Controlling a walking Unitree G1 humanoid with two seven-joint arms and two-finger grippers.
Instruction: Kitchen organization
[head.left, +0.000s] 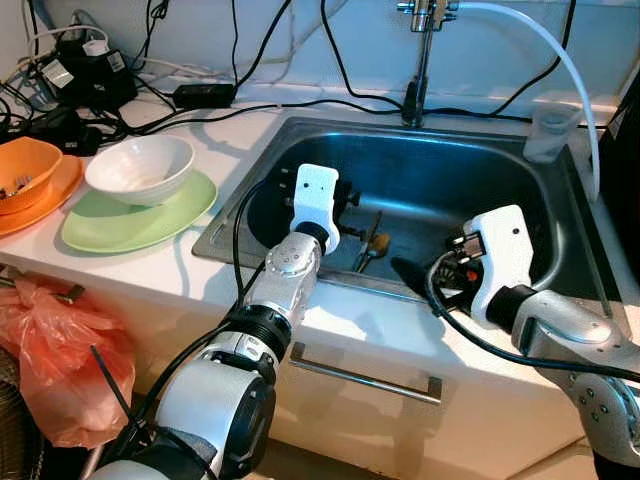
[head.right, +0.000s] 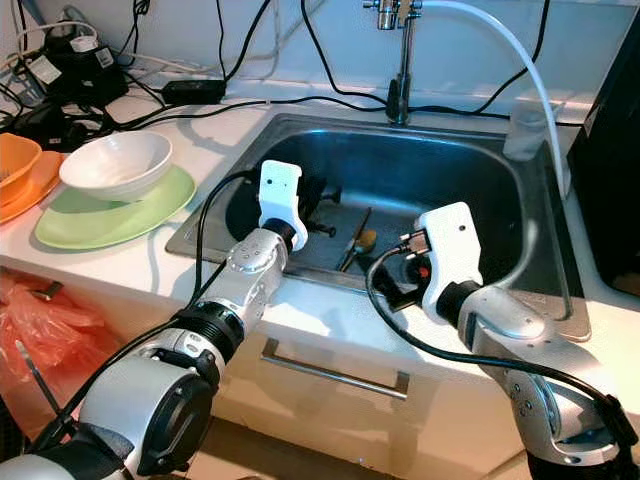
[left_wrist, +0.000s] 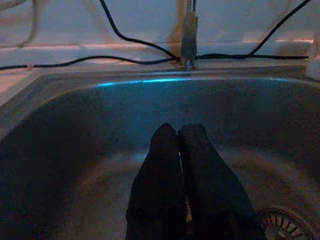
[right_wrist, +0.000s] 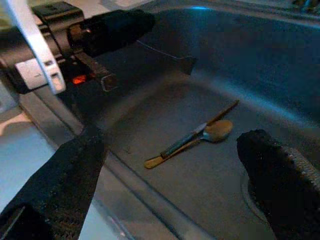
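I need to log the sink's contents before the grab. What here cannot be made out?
- Utensils on the sink floor: a spoon plus slim pieces, too dim and overlapped in the right wrist view to count.
- In the eye views the left arm is beside them, not over them.
- Orange bowl: cut by the frame edge, contents too small.
- Left pincer: shut; nothing between its fingers can be seen in the dark.

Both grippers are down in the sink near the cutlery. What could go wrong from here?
1. The spoon and the utensil beside it lie flat and overlapping on the sink floor, so the open right gripper may slip off or lift both.
2. The left gripper, fingers shut, sits close by; the arms could collide.
3. Black cables trail along the sink's back edge by the faucet; a raised arm might snag them.
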